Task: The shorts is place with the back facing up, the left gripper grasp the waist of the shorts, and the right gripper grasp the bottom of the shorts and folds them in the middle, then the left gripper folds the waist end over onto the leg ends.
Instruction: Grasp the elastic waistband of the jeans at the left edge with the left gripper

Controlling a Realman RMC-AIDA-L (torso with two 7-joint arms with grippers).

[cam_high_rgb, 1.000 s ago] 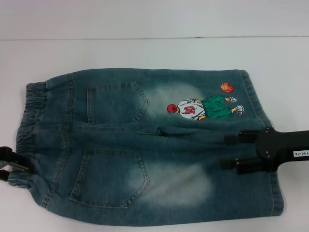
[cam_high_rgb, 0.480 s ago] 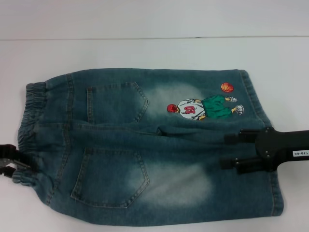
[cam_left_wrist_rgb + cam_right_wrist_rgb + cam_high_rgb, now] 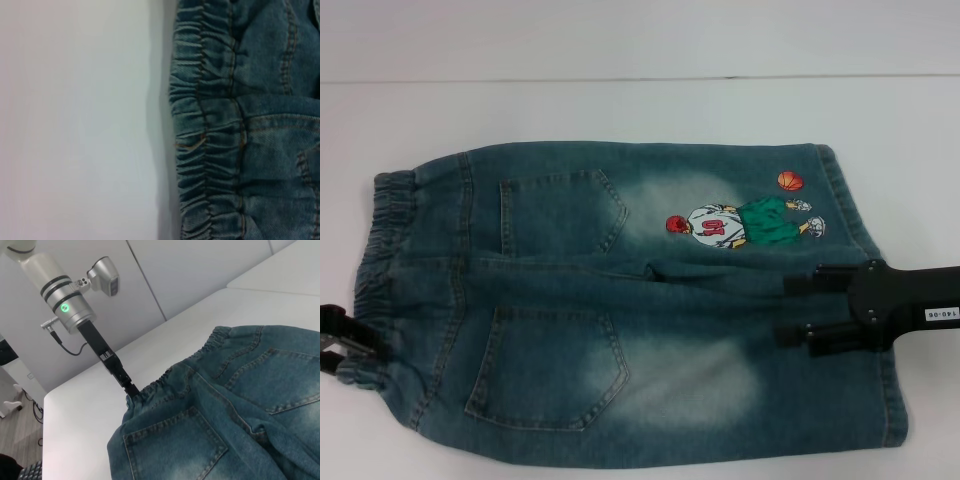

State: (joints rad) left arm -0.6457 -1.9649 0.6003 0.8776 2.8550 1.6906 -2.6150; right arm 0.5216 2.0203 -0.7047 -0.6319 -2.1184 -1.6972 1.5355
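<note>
The denim shorts (image 3: 620, 310) lie flat on the white table (image 3: 640, 110) with the back pockets up, the elastic waist (image 3: 380, 260) at the left and the leg ends (image 3: 870, 300) at the right. My left gripper (image 3: 348, 345) is at the near corner of the waist; in the right wrist view, the left gripper (image 3: 132, 389) is closing on the puckered waistband (image 3: 165, 377). The left wrist view shows only the gathered waistband (image 3: 210, 130) beside bare table. My right gripper (image 3: 798, 311) hovers over the near leg end, its two black fingers (image 3: 805, 286) spread apart above the cloth.
A cartoon basketball-player print (image 3: 740, 222) marks the far leg. The table's far edge (image 3: 640, 78) meets a pale wall. White tabletop (image 3: 640, 110) lies beyond the shorts, and the near hem runs close to the bottom of the head view.
The left gripper and the waist corner it touches rose slightly, then dropped back. The right gripper has barely moved.
</note>
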